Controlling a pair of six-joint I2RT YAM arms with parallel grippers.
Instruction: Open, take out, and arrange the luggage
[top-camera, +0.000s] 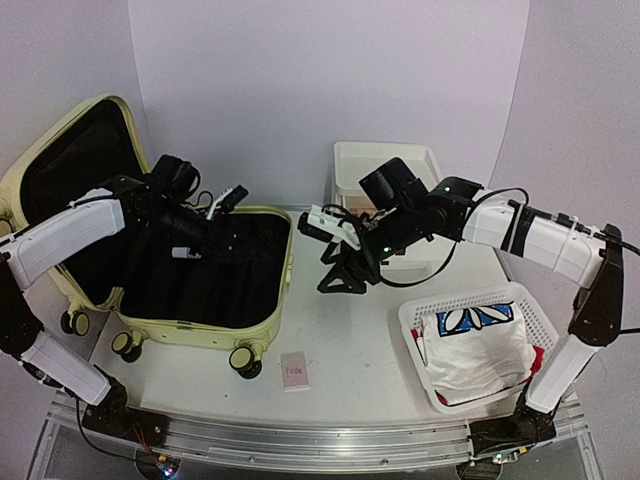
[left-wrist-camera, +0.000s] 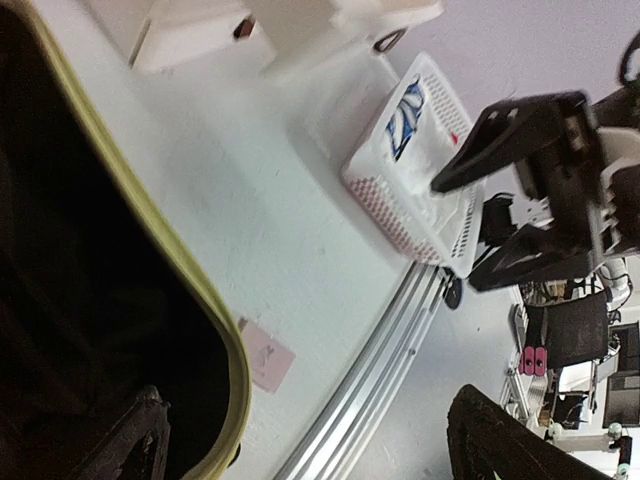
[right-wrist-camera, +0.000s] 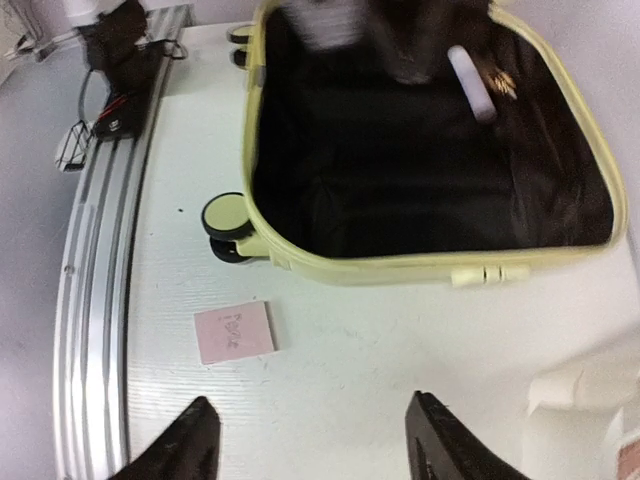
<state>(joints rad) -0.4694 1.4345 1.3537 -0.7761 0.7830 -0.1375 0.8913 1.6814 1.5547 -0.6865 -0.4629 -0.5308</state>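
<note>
A pink card (top-camera: 296, 369) sits at 5 o'clock of the open luggage (top-camera: 190, 330), a white basket (top-camera: 541, 322) at 4 o'clock, and the left gripper (left-wrist-camera: 315, 445) and right gripper (right-wrist-camera: 320, 440) are both wide open and empty.

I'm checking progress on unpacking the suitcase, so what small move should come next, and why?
Probably lower the left gripper into the open suitcase: its jaws stand wide and empty above the black lining. The right gripper, also open and empty, hangs over bare table. What remains inside is a small white cylinder.
</note>
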